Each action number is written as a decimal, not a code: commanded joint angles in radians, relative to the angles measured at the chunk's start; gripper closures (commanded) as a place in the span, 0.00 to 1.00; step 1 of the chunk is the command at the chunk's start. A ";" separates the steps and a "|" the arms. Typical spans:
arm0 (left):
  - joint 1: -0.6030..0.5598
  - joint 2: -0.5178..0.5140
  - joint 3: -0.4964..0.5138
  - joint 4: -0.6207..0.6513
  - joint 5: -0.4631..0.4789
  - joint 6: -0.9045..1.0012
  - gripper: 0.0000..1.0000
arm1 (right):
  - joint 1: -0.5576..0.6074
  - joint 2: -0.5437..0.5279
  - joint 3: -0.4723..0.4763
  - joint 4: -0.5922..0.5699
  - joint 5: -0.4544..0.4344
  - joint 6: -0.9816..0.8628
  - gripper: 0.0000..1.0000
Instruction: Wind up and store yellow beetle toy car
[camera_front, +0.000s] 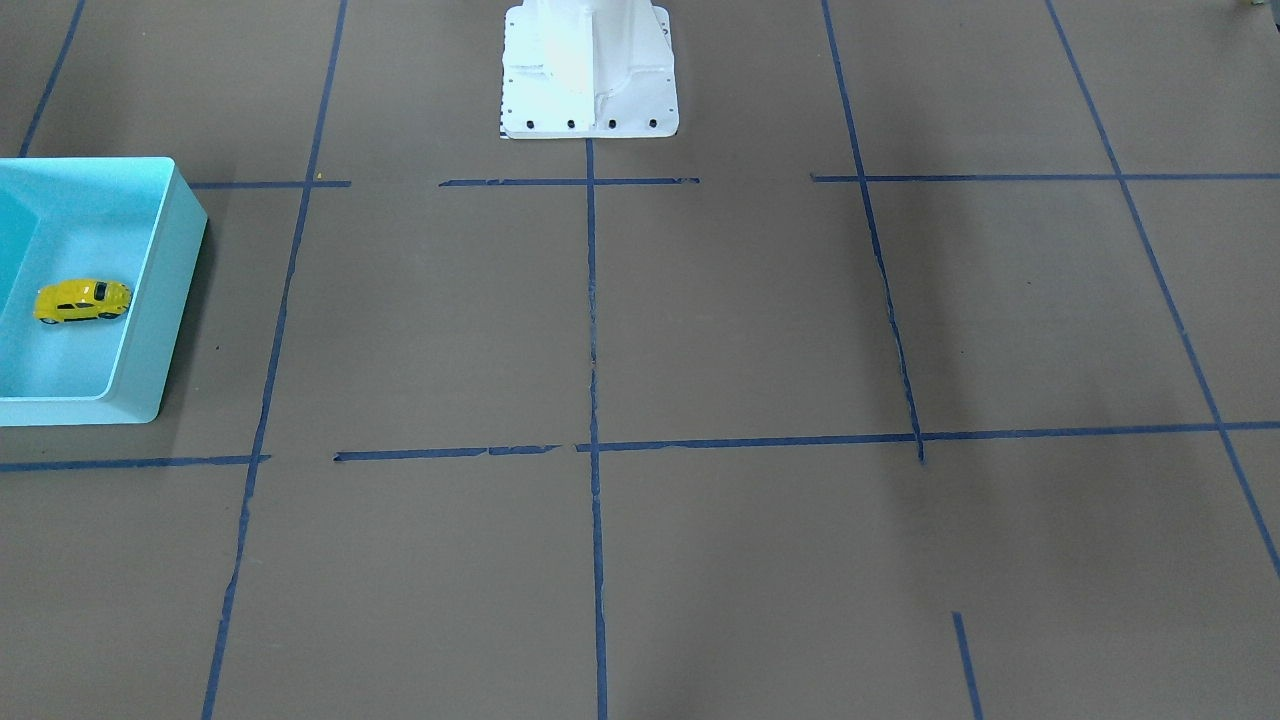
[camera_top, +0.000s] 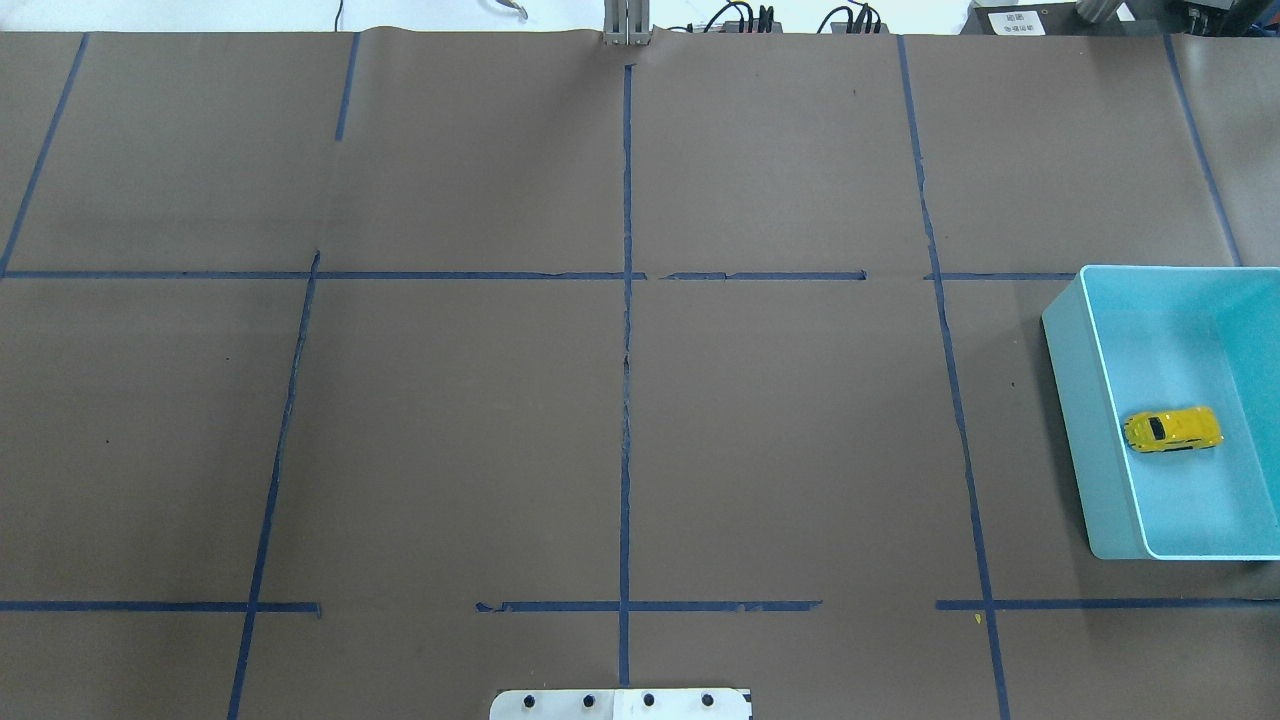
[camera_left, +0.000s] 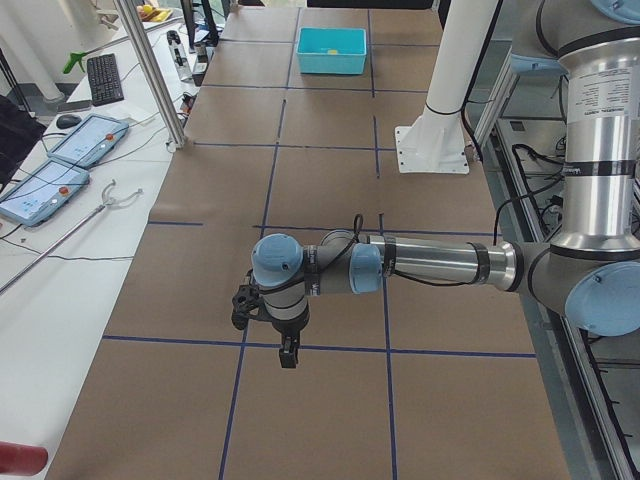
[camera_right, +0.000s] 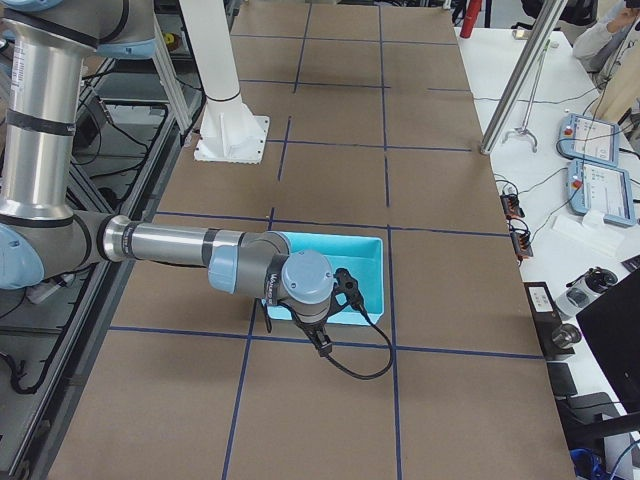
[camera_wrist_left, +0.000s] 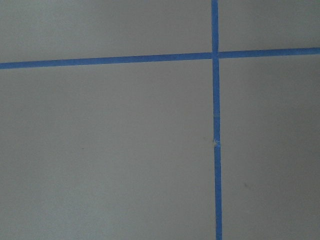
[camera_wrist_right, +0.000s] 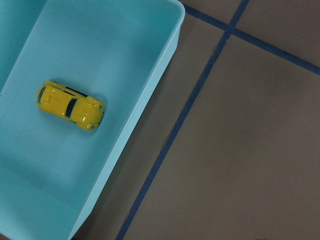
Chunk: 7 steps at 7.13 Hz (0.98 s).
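Brown table covering (camera_front: 780, 330), gridded with blue tape (camera_front: 597, 560), fills the near part of the front-facing view, with the white robot base (camera_front: 590, 70) at the top. At this view's left edge the light blue bin (camera_front: 165, 290) holds the yellow beetle toy car (camera_front: 83, 300), upright on the bin floor and clear of the walls. No arm shows.

Overhead, the bin sits at the right edge, on the robot's right, with the car inside it.

From the table's left end, the near arm reaches over the table. The left gripper (camera_left: 288, 355) points down above a tape line, well apart from the far bin. I cannot tell how its jaws stand.

From the right end, the right gripper (camera_right: 322, 343) hangs near the bin's near wall; its jaws cannot be judged either.

Left wrist view: only bare covering and crossing tape. Right wrist view: the car lies below in the bin, and no fingers show.

Storing looks done, though nothing shows whether the car was wound. It is probably light and rigid, with a glossy, rounded shell that could slip. Pinching low across the flat doors, between the wheels, seems safest, since free wheels may let it roll away.
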 joint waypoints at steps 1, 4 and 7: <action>0.000 -0.002 0.001 -0.003 0.000 0.000 0.00 | 0.011 0.014 0.004 -0.024 -0.032 0.433 0.01; 0.000 -0.002 0.000 -0.008 0.000 0.000 0.00 | 0.008 0.014 -0.034 0.109 -0.124 0.448 0.01; 0.000 -0.001 -0.002 -0.009 -0.011 -0.003 0.00 | 0.005 0.018 -0.116 0.111 -0.103 0.439 0.01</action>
